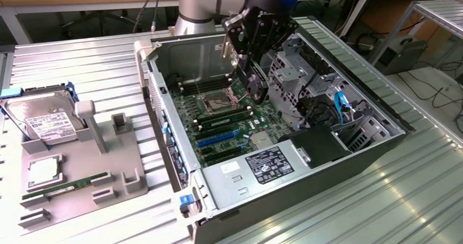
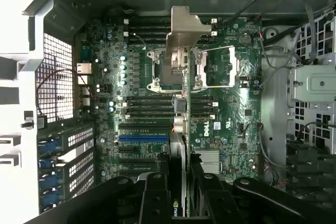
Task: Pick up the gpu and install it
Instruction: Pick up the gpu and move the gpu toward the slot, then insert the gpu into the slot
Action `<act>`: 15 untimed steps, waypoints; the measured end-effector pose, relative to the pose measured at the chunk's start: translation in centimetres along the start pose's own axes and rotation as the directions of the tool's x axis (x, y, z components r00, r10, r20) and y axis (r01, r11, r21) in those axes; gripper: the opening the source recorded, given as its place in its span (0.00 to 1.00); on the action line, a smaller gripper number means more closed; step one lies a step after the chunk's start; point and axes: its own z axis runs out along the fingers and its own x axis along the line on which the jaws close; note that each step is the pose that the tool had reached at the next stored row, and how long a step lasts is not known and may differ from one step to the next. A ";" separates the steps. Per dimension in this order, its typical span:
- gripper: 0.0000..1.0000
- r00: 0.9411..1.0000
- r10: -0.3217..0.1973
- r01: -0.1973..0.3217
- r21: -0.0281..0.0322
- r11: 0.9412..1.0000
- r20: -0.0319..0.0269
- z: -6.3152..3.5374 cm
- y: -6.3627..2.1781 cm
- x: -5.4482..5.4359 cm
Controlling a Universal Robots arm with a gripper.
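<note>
My gripper [image 1: 248,59] hangs over the open computer case [image 1: 376,146] and is shut on the gpu [image 1: 254,88], a black card held on edge above the motherboard [image 1: 231,122]. In the wrist view the gpu [image 2: 178,129] runs edge-on down the middle, its pale metal bracket [image 2: 184,24] at the far end. Black fingers [image 2: 153,195] grip it from both sides, and the gripper [image 2: 178,195] sits around its near end. The card hovers above the board, over the CPU socket [image 2: 210,66] and memory slots. A blue expansion slot [image 2: 143,137] lies off to one side of it.
A grey fixture tray [image 1: 87,168] at the exterior view's left holds a silver hard drive [image 1: 45,122], a CPU chip [image 1: 43,171] and a green RAM stick [image 1: 58,190]. Inside the case are drive cages [image 1: 296,76], cables [image 1: 340,106] and a black shroud [image 1: 318,146].
</note>
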 end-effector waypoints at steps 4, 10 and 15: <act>0.26 1.000 0.000 0.000 0.000 1.000 0.000 0.01 0.00 0.0; 0.26 1.000 0.000 0.000 0.000 1.000 0.000 0.01 0.00 0.0; 0.26 1.000 -0.001 0.001 0.000 1.000 0.000 0.01 0.00 -0.1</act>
